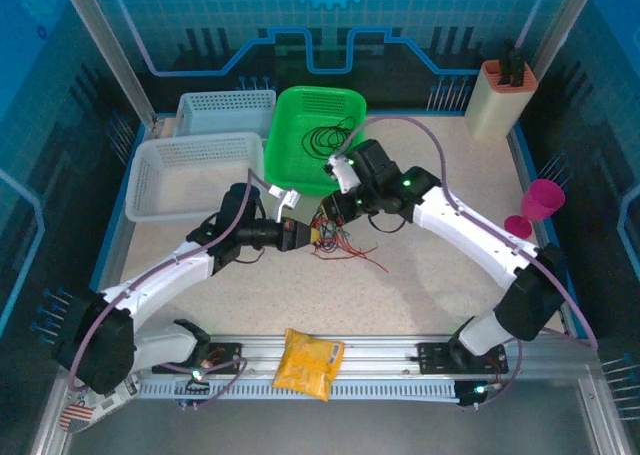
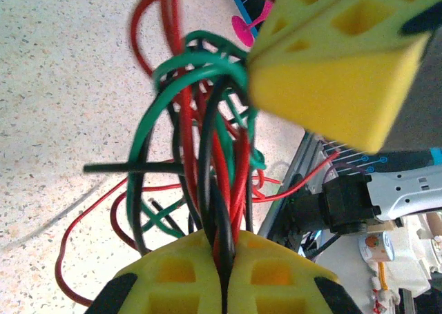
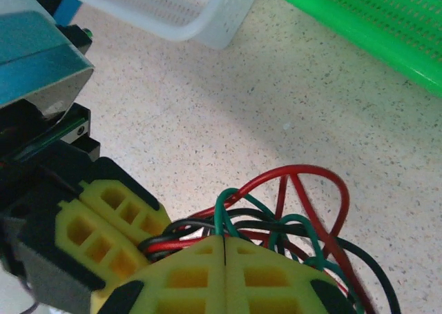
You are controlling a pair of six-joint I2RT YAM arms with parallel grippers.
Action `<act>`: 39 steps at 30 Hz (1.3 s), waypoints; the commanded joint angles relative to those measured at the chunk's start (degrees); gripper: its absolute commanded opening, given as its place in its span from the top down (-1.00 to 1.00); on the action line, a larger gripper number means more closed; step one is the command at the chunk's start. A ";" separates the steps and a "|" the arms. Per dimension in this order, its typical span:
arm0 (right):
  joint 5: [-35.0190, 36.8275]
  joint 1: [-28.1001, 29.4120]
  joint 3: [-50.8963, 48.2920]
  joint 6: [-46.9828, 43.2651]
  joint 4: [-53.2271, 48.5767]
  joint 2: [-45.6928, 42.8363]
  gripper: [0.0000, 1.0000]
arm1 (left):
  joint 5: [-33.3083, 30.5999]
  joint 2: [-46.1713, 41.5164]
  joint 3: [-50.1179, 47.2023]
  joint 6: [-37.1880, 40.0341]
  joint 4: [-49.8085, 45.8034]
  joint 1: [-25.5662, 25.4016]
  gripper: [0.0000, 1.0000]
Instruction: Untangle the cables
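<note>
Both arms lean in to the middle of the tabletop point(image 1: 400, 285), their tips almost touching just below the green basket point(image 1: 290, 135). The knot of cables point(image 1: 345, 247) hangs between them, with loose red strands trailing out to the lower right onto the speckled surface.

From the left wrist, the left fingers point(image 2: 228, 286) at the bottom of the frame are pressed tight together, pinching a bundle of red, green and black strands that rises straight up out of the seam. The strands fan into loops above. 1 black end sticks out to the left, and thin red loops sag down to the tabletop at lower left. A yellow finger of the other arm fills the upper right, with green and black loops running into its lower left edge.

From the right wrist, the right fingers point(image 3: 225, 272) are likewise fully closed at the bottom of the frame, with black, red and green strands clamped at the tip. A tall red loop and smaller green and black loops arch away to the right. The left arm's yellow fingers sit just beside them at lower left.

A coil of black wire point(image 1: 330, 140) lies inside the green basket. 2 white baskets point(image 1: 150, 190) stand at upper left, and a yellow bag point(image 1: 308, 363) lies at bottom centre.
</note>
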 commanded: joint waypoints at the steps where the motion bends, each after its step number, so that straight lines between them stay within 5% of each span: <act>1: -6.07 -2.85 -3.14 5.02 6.16 -3.75 1.00 | 1.20 1.61 -1.16 1.09 2.00 -0.45 1.00; 13: -10.46 -10.77 -10.84 15.02 16.46 -13.56 1.00 | -0.02 3.06 -1.68 4.77 -1.89 -0.48 1.00; 17: -12.44 -7.69 -6.89 6.85 9.79 -11.45 0.99 | -0.29 2.53 -1.71 4.95 -1.92 -0.44 1.00; 20: -9.45 -3.14 -2.92 1.23 0.96 -7.78 0.44 | 0.30 2.81 -0.87 4.79 -2.01 -0.50 1.00; 23: -6.29 -0.01 -1.82 0.09 -2.37 -5.27 0.27 | 1.07 2.74 0.03 4.57 -2.01 -0.54 1.00; 39: 8.40 5.01 5.28 0.92 -10.50 5.38 0.52 | 2.32 0.56 -0.11 5.04 -1.89 -0.94 1.00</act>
